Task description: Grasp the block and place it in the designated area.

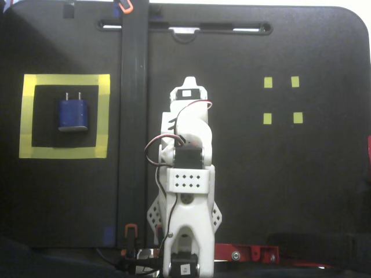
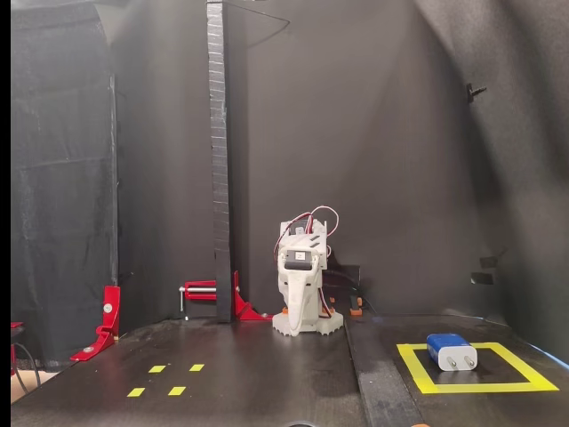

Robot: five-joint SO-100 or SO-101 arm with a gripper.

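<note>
Block (image 1: 72, 114) lies inside designated area (image 1: 64, 153); folded gripper (image 2: 295, 307) jaws' opening indiscernible.

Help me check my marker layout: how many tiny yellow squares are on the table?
4, in a two-by-two cluster right of the arm in the top-down fixed view: upper left, upper right, lower left, lower right. None seems hidden.

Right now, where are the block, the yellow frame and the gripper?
block (image 1: 73, 114), fixed view from above, middle of its blue top.
yellow frame (image 1: 64, 153), same view, its lower tape strip.
gripper (image 2: 295, 318), front fixed view, its downward-pointing tip.
</note>
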